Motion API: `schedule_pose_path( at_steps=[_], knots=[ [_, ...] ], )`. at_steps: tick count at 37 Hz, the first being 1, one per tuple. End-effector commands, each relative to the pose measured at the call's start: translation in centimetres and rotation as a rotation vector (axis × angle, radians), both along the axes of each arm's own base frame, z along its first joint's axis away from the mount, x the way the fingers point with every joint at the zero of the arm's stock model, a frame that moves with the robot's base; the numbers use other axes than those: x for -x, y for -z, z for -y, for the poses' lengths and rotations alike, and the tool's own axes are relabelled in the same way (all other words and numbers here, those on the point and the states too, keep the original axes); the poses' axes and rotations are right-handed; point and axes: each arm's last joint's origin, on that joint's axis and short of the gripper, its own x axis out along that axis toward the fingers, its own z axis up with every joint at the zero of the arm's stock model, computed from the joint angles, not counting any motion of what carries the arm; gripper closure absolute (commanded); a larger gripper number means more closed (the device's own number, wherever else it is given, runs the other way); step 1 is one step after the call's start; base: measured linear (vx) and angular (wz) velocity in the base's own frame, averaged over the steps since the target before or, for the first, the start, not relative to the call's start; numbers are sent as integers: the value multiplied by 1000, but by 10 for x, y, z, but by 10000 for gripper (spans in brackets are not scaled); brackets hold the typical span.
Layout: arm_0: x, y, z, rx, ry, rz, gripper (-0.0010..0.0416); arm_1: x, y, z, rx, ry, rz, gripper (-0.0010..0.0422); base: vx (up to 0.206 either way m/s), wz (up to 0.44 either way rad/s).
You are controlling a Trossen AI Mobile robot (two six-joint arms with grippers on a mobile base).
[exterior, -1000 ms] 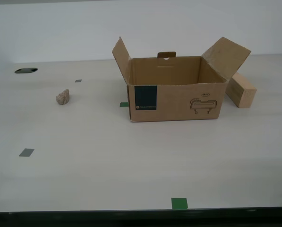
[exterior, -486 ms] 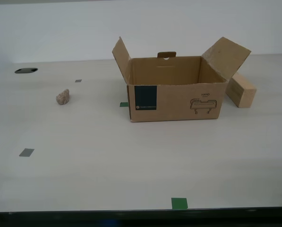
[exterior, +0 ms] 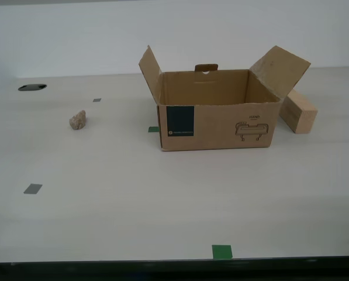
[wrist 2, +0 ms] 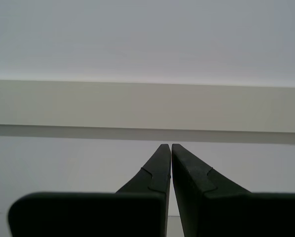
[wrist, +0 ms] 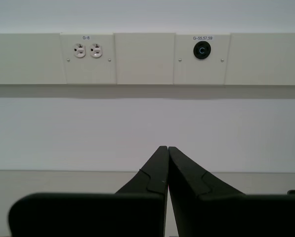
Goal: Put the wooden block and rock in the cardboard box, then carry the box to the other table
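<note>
Both pincers are pressed together and hold nothing: my first pincer [wrist: 164, 147], my second pincer [wrist 2: 167, 145]. On the desk [exterior: 162, 199], the rock [exterior: 77, 120] lies well apart from the open cardboard box [exterior: 218, 120]; the wooden block [exterior: 298, 111] sits just to the exterior view's right of it. Open wide before grabbing.

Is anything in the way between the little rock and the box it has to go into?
Nothing visible is in the way. The rock sits alone on the table, toward the exterior view's left of the cardboard box, with only bare tabletop and flat tape marks between them. The box's flaps are open. Neither gripper appears in the exterior view.
</note>
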Motion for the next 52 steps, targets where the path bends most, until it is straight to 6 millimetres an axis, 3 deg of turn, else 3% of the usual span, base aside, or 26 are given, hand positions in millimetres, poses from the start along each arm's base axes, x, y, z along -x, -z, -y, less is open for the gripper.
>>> schedule_pose_path(
  at_steps=[1,16,25,34,43,52],
  knots=[
    [0,-2,0,-3,0,-12,406,0,-1,0,0,2,6,412,0,0],
    [-1,-39,0,-6,1,-264,406,0,1,0,89,20,-11,412,0,0],
    [10,-75,0,-13,3,-423,406,-2,16,0,93,14,-164,412,0,0],
    [23,-111,0,-14,3,-440,406,-3,22,1,126,21,-343,412,0,0],
    [30,-125,0,-30,6,-454,406,-2,7,2,127,51,-453,412,0,0],
    [31,-122,0,-46,10,-484,406,5,-21,2,201,35,-597,412,0,0]
  ],
)
